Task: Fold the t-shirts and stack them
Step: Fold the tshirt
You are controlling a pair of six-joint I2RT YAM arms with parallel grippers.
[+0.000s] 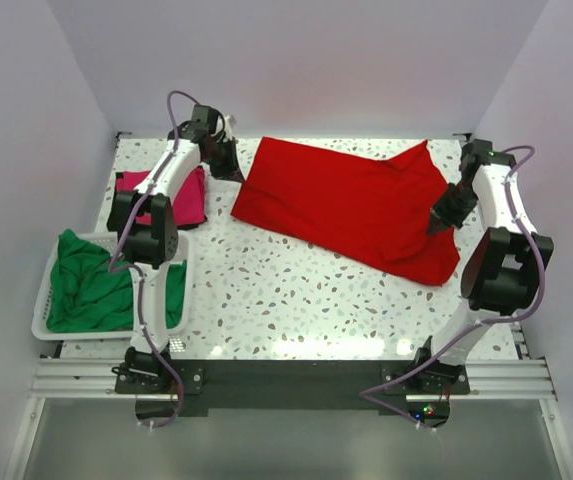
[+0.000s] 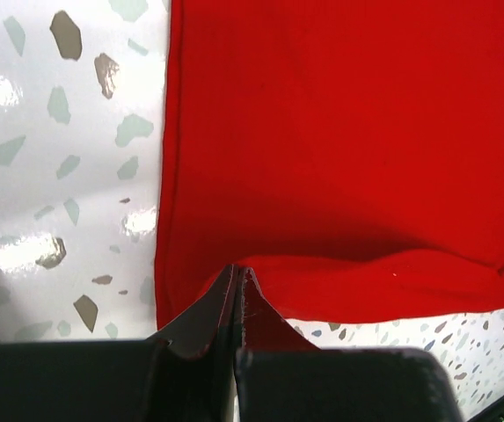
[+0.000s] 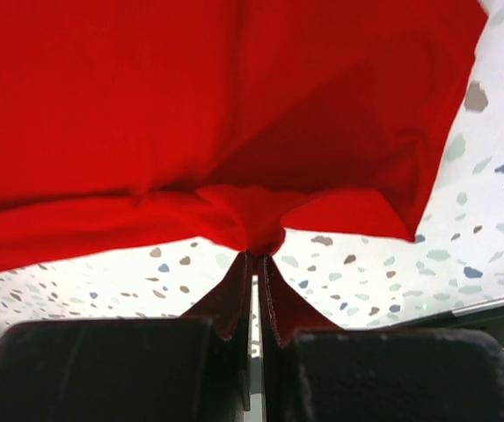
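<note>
the main risk is the grip on the left. the left jaws are shut together on only a thin pinch of the red t-shirt (image 1: 351, 205) partway along its left side, with the near corner hanging free below, and the rest of the cloth spreads away ahead of their tips. if the arms pull apart or lift quickly, that pinch could slip out and that side would drop. the right jaws are clamped on a bunched gather at the opposite edge. the cloth puckers right at their tips and hangs just clear of the bench (image 1: 286, 290) beneath them. i judge that a fold carried from a wad like that would land crooked, with a lump trapped inside. the shirt also lies at a slant between the two sets of jaws, so an even pull may twist it rather than square it. the pink t-shirt (image 1: 188, 200) sits close behind and to the side of the left jaws, under that arm, and a wide swing could drag it out of shape.

the red shirt is large, bright and plain. it is mostly flat ahead of the left jaws, and creased with an edge turned over near the right ones. the pink shirt looks folded flat. the green t-shirt (image 1: 91, 285) lies crumpled in a white basket (image 1: 41, 300), well away from both sets of jaws.
</note>
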